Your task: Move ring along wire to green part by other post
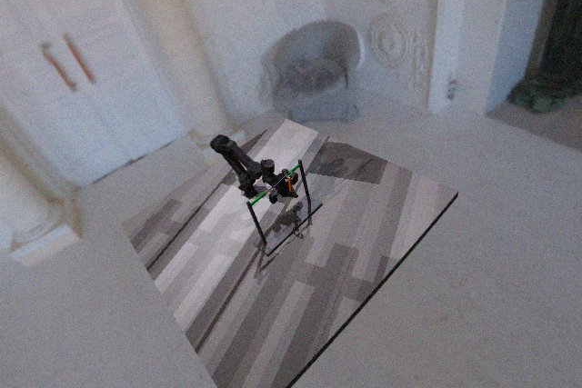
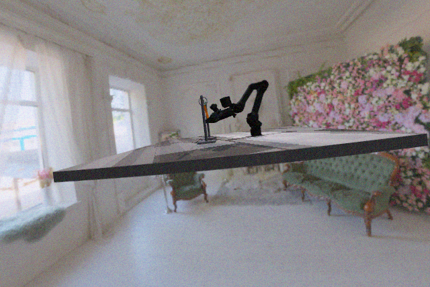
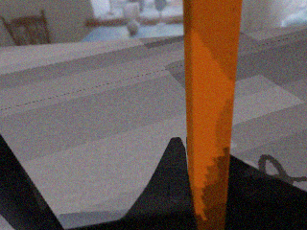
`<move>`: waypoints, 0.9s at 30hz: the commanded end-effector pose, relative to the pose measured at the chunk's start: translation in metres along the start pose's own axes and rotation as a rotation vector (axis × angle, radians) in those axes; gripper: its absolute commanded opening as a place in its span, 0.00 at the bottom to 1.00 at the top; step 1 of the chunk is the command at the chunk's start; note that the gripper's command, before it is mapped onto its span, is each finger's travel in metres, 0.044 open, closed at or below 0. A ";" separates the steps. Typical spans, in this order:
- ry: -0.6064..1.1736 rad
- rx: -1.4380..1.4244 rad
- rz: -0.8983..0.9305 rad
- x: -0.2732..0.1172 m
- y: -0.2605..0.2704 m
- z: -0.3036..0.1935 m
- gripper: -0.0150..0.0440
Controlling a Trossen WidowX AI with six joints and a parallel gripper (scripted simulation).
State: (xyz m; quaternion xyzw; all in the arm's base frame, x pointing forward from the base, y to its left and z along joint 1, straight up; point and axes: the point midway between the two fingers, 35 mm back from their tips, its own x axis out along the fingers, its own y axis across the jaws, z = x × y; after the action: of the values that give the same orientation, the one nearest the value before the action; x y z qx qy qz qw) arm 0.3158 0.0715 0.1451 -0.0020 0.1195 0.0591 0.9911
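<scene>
Currently gripper (image 1: 287, 184) pinching orange handle (image 1: 289, 184) at frame centre, between dark posts (image 1: 256, 222), under wire (image 1: 277, 183) beside upper green part (image 1: 294, 168).

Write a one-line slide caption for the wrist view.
Wrist view: the gripper shut on the upright orange handle, over the grey-striped table top.

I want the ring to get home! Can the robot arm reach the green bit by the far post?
Probably yes: the gripper already holds the orange handle close to the far green part, with nothing seen between.
</scene>
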 end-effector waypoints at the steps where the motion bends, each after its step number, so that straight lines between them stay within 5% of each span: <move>1: -0.006 0.006 -0.001 0.001 0.005 0.002 0.00; 27: -0.006 0.006 0.001 0.006 0.007 -0.016 0.00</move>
State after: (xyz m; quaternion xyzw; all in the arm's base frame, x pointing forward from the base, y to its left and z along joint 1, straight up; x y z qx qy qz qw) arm 0.3174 0.0796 0.1305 -0.0006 0.1147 0.0622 0.9915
